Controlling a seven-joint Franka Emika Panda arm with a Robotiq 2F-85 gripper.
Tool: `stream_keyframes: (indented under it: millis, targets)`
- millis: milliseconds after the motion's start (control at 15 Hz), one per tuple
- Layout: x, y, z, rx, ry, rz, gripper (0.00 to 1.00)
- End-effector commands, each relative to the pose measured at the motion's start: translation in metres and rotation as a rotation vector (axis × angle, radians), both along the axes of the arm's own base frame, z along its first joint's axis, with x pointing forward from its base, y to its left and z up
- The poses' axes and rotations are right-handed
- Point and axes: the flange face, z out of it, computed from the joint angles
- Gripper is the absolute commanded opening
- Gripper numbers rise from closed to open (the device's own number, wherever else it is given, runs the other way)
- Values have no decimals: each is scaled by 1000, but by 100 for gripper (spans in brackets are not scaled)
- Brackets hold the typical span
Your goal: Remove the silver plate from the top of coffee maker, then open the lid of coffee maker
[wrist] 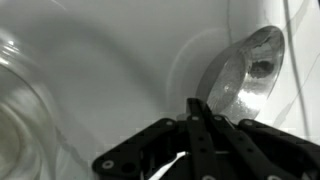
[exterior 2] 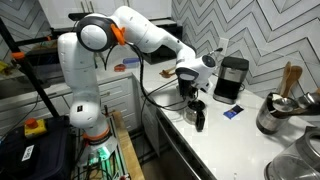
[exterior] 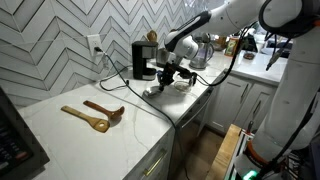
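One of the two steps is judged to be nearly done. In the wrist view, a curved clear wall, taken to be the glass carafe (wrist: 20, 105), is seen at the left edge. The claw (wrist: 197, 108) is seen at the bottom middle, its jaws drawn almost together. To its right, the silver plate (wrist: 245, 72) is seen tilted up on edge above the white tabletop (wrist: 110, 50). The plate's lower rim appears to be pinched between the jaws, though the contact itself is partly hidden. The plate is thus placed off the coffee maker and in the claw, not yet set down.

In an exterior view, two wooden spoons (exterior: 95, 115) are seen lying at the left of the tabletop. The coffee maker (exterior: 143, 60) is seen further right, at the far side. The claw is held just to its right and nearer, low over the tabletop. Nothing shiny can be made out on the lid (exterior: 143, 45), which is seen lying flat and shut. What is left is judged to be the setting down of the plate and the whole of the lid opening.

As for containers, the carafe is seen standing just below the claw in an exterior view. It looks dark there, and its contents cannot be told. Far to the right, a silver pot (exterior 2: 273, 115) is seen holding wooden utensils (exterior 2: 290, 78).
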Motion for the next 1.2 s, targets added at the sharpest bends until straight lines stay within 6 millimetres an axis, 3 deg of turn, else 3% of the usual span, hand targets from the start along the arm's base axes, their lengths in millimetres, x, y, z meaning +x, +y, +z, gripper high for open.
stream_keyframes:
  millis: [0,133,200,333,467,533,600,733,867,1133]
  targets:
    - [-1,-1,-16,-6,22,30,11]
    - [-1,-1,-21,-3,26,35,16]
    - [-1,-1,-24,-3,30,38,26]
    - [-1,0,-27,-1,32,44,20]
    - [0,2,-25,-3,24,51,23]
    - [0,2,-24,-4,20,53,40]
    - [1,4,-21,-5,14,56,48]
    - [3,9,-15,-6,0,68,58]
    - [6,16,-6,-8,-14,85,73]
    - [16,30,25,-28,-48,104,100]
